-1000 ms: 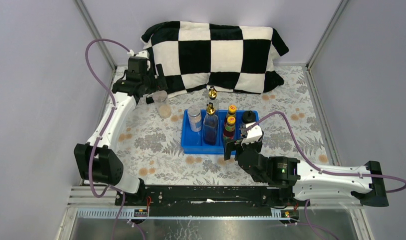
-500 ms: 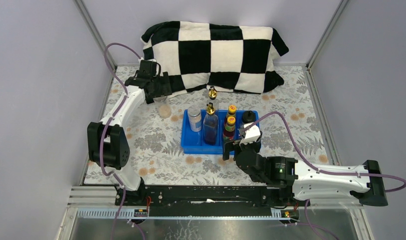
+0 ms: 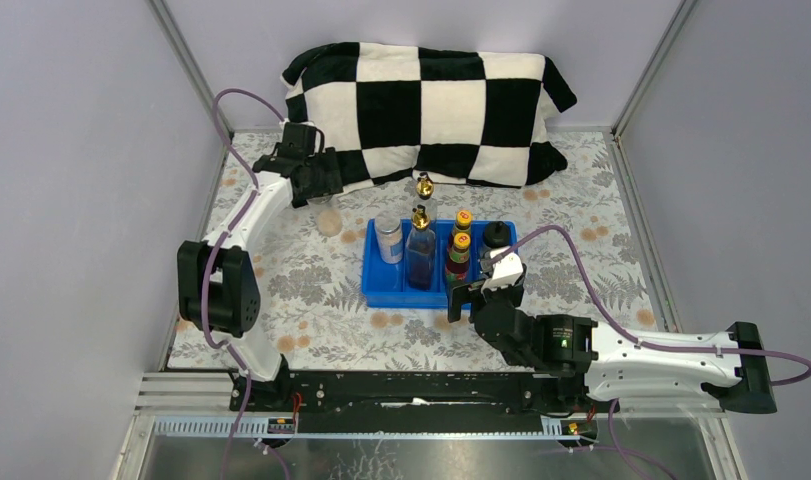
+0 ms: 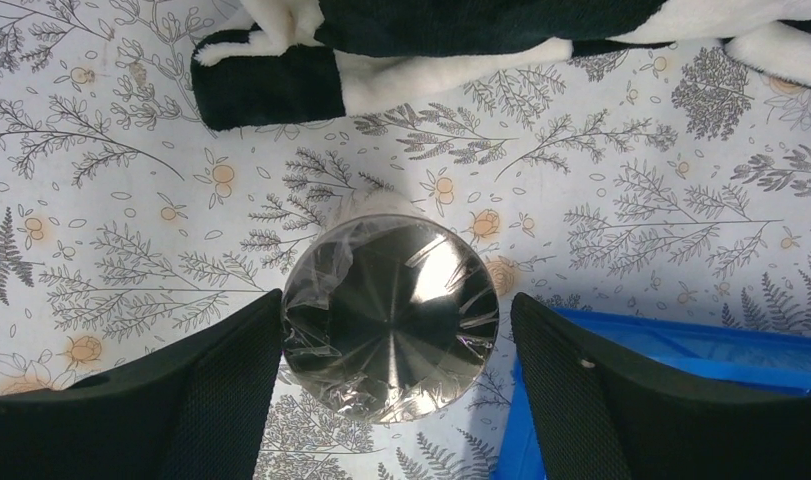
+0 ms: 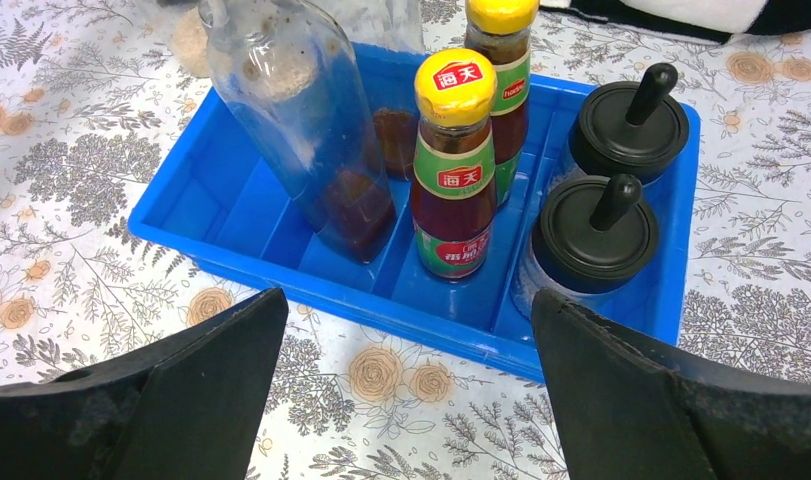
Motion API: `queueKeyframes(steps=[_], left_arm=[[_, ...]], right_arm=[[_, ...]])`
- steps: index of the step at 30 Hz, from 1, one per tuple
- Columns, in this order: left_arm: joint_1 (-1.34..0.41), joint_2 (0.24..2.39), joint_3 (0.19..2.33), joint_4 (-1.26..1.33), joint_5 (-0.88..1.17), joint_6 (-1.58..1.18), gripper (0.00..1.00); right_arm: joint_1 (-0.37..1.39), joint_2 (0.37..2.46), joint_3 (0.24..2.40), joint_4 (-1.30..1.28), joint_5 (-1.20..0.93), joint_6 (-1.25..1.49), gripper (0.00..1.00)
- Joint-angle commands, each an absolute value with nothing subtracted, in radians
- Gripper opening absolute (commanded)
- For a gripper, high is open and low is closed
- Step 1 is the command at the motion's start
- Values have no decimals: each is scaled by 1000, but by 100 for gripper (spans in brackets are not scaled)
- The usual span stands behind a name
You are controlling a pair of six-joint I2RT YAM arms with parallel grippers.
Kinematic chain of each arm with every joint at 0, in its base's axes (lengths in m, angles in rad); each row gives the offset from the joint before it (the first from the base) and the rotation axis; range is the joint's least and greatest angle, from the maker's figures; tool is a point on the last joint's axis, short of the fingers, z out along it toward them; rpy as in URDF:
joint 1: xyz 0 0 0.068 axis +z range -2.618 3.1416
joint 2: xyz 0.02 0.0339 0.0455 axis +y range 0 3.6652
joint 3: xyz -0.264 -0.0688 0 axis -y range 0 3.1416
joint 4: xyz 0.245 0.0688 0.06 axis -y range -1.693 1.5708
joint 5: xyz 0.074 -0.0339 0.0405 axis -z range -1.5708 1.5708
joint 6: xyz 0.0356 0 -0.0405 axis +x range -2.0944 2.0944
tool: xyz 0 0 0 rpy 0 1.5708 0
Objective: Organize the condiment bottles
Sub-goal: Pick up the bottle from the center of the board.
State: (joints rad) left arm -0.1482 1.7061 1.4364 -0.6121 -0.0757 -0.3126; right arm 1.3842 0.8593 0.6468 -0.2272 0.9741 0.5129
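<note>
A clear grey-lidded jar (image 3: 328, 217) stands on the floral cloth, left of the blue tray (image 3: 379, 292). My left gripper (image 3: 324, 198) hangs over it, open. In the left wrist view the jar's lid (image 4: 391, 320) sits between the fingers: the left finger (image 4: 231, 390) touches its edge, the right finger (image 4: 591, 400) stands off. The tray holds a second jar (image 3: 388, 238), two gold-topped bottles (image 3: 419, 250), two yellow-capped sauce bottles (image 5: 453, 170) and two black-capped shakers (image 5: 596, 235). My right gripper (image 3: 487, 288) is open at the tray's near edge, holding nothing.
A black-and-white checkered blanket (image 3: 421, 105) lies along the back, its edge close behind the loose jar. The tray's corner (image 4: 701, 350) is just right of my left gripper's right finger. Walls close in the table on the left, back and right.
The left arm came down and settled over the loose jar; its fingers have since narrowed around the lid. The right arm has stayed put.
</note>
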Motion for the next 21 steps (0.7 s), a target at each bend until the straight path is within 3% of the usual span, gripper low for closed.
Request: queueKeyframes(steps=[1,21], left_arm=[[-159,1668,1408,-578,-92,-326,84],[-177,1606,1351,-601,-65,-331,61]], right_arm=[[1391,841,637,-205,990,528,100],[1391,864,632,-199,975,546,100]])
